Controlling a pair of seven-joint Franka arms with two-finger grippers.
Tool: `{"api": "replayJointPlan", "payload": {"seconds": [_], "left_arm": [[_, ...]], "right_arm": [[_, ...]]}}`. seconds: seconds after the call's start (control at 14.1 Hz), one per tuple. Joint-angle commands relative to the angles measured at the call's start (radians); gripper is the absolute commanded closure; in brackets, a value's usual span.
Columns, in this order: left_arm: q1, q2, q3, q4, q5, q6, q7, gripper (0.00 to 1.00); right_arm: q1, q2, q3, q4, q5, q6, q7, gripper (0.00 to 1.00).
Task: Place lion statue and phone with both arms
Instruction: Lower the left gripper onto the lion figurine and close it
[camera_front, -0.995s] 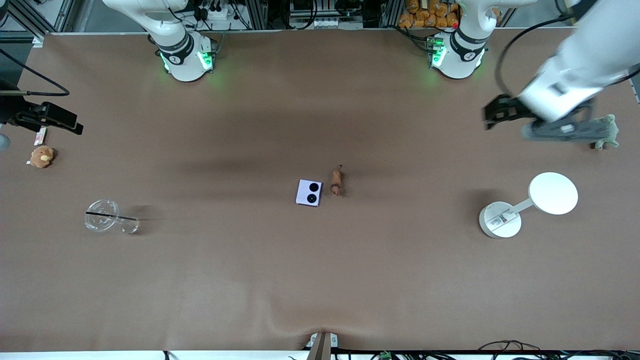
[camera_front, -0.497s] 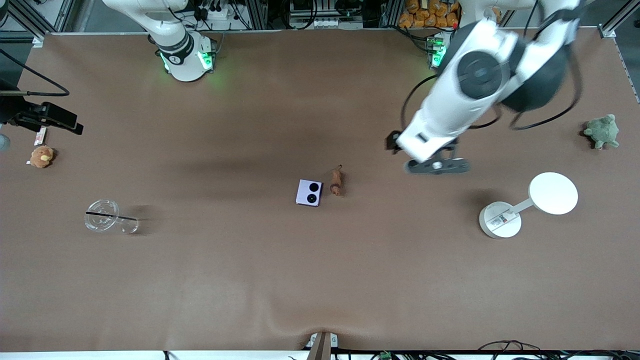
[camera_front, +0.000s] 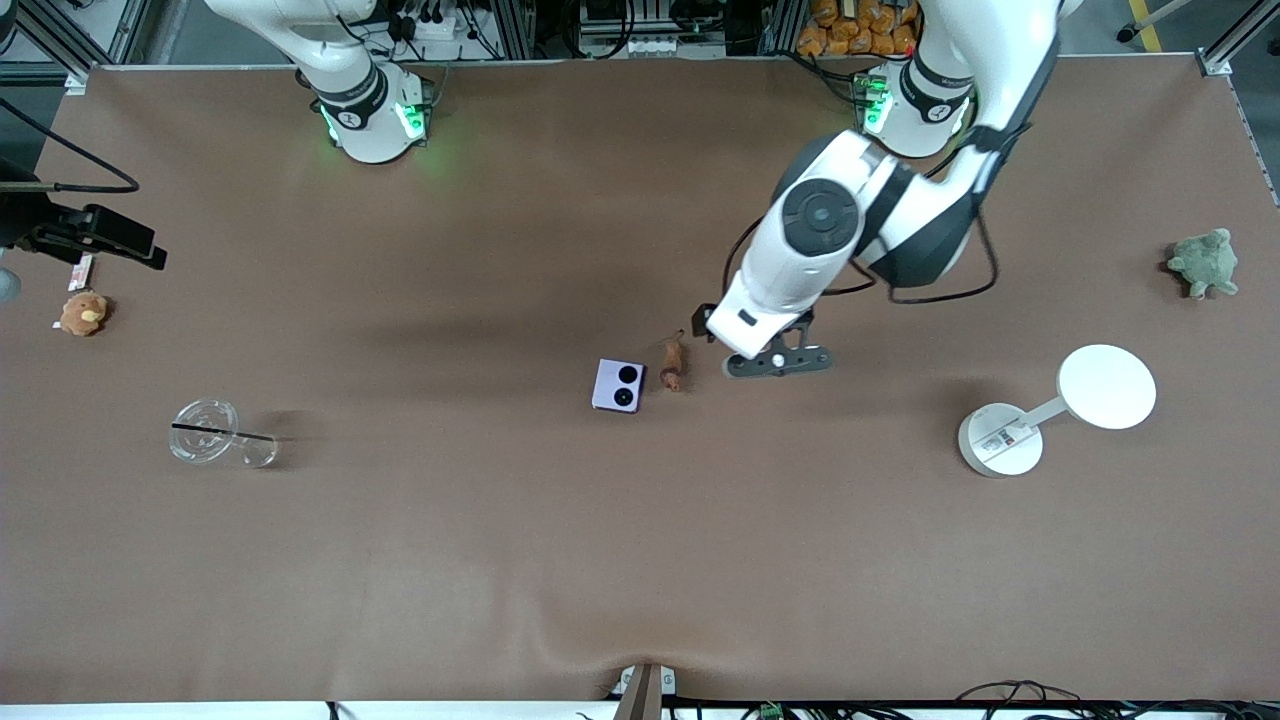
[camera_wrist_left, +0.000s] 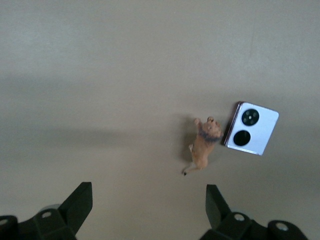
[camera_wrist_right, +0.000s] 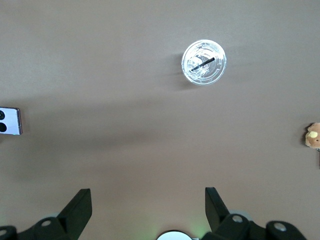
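The lion statue (camera_front: 673, 364) lies on the brown table near its middle, with the lavender phone (camera_front: 618, 385) right beside it toward the right arm's end. My left gripper (camera_front: 775, 362) hangs over the table just beside the lion, toward the left arm's end. In the left wrist view it (camera_wrist_left: 148, 192) is open and empty, with the lion (camera_wrist_left: 205, 145) and the phone (camera_wrist_left: 251, 128) ahead of its fingers. My right gripper (camera_wrist_right: 148, 195) is open and empty, high over the table by its own base. The phone (camera_wrist_right: 10, 121) shows at the edge of the right wrist view.
A clear cup with a black straw (camera_front: 212, 433) and an orange-brown plush toy (camera_front: 83, 313) sit toward the right arm's end. A green plush turtle (camera_front: 1204, 262) and a white two-disc stand (camera_front: 1050, 410) sit toward the left arm's end.
My left arm has swung from over the green turtle toward the middle of the table; its gripper now hangs beside the lion. The lion, the phone and the right arm have not moved.
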Motion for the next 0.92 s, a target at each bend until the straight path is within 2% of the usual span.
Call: {"api": "replayJointPlan", "payload": {"seconds": [0.0, 0.21, 0.43, 0.71, 0.85], "left_arm": [[-0.044, 0.079, 0.003, 0.019, 0.061, 0.074, -0.078, 0.00], [-0.095, 0.153, 0.007, 0.030, 0.071, 0.158, -0.118, 0.00], [-0.150, 0.228, 0.023, 0.086, 0.081, 0.195, -0.141, 0.00], [-0.163, 0.273, 0.030, 0.096, 0.202, 0.201, -0.140, 0.00], [-0.163, 0.294, 0.030, 0.102, 0.215, 0.255, -0.140, 0.02]], "right_arm": [[-0.013, 0.000, 0.006, 0.008, 0.018, -0.010, -0.010, 0.00], [-0.013, 0.001, 0.006, 0.008, 0.018, -0.009, -0.010, 0.00], [-0.013, 0.001, 0.006, 0.008, 0.019, -0.009, -0.010, 0.00], [-0.008, 0.001, 0.008, 0.008, 0.016, -0.024, 0.004, 0.00], [-0.013, 0.011, 0.008, 0.008, 0.019, -0.026, -0.005, 0.00]]}}
